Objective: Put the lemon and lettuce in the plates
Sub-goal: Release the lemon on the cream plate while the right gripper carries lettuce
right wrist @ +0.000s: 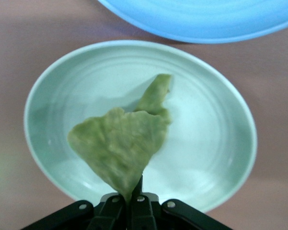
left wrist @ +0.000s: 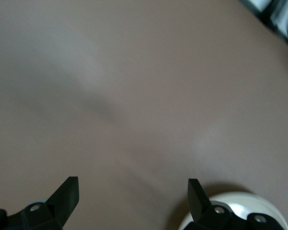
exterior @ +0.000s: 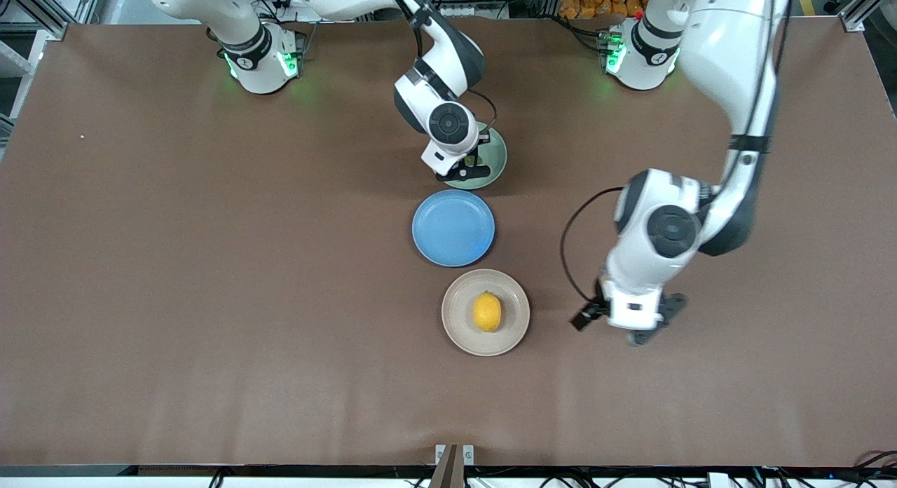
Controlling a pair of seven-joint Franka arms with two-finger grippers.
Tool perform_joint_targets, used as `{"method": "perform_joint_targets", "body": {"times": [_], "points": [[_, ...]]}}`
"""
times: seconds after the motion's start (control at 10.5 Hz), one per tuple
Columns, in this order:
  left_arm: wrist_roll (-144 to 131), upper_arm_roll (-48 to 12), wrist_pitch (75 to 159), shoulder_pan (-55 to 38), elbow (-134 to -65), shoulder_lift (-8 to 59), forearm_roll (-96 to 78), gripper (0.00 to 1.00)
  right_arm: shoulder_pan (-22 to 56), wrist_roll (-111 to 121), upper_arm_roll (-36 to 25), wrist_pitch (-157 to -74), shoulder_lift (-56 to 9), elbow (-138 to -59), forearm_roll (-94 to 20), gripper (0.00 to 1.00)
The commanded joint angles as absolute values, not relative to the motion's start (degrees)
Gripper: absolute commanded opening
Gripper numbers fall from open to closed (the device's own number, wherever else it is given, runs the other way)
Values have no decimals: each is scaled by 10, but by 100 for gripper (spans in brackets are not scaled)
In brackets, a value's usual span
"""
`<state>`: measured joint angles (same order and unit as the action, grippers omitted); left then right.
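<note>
The lettuce (right wrist: 122, 143) is pinched in the closed right gripper (right wrist: 134, 194) above the mint plate (right wrist: 220, 158) — a clinging leaf could be dragged off; the left gripper (left wrist: 133, 194) moves wide open, empty, high over the table to the right of the beige plate (exterior: 459, 330) where the lemon (exterior: 487, 311) lies.

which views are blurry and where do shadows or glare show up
Left wrist view: soft, smeared table, a pale glare patch. Right wrist view: sharp on the lettuce, which casts a shadow on the mint green plate. Front view: crisp, green light by the bases.

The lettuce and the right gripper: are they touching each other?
Touching. The right wrist view shows the right gripper shut on the pointed end of the lettuce, holding it above the mint green plate.
</note>
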<state>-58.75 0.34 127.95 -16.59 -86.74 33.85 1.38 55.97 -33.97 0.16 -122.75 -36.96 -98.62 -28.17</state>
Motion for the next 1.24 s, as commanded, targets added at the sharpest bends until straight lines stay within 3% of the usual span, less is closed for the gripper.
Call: {"method": "perform_joint_targets", "body": {"times": [0.0, 0.1, 0.19, 0.29, 0.76, 1.15], "points": [[-586, -2, 1258, -121, -876, 317, 28, 100, 568, -350, -4, -1230, -384, -969, -293, 0], [-583, -2, 1251, -103, -877, 313, 30, 100, 568, -350, -4, -1231, -388, -969, -292, 0], [-548, 0, 1231, -89, -881, 308, 30, 100, 568, -351, -4, -1232, -388, -969, -291, 24], [-494, -1, 1206, -63, -885, 296, 30, 100, 568, -349, -5, -1229, -388, -969, -285, 99], [-373, -8, 1214, -32, -993, 231, 29, 100, 541, -338, -11, -1142, -377, -941, -250, 100], [-379, -32, 1352, -33, -1165, 139, 25, 100, 503, -308, -11, -1008, -375, -882, -228, 100]]}}
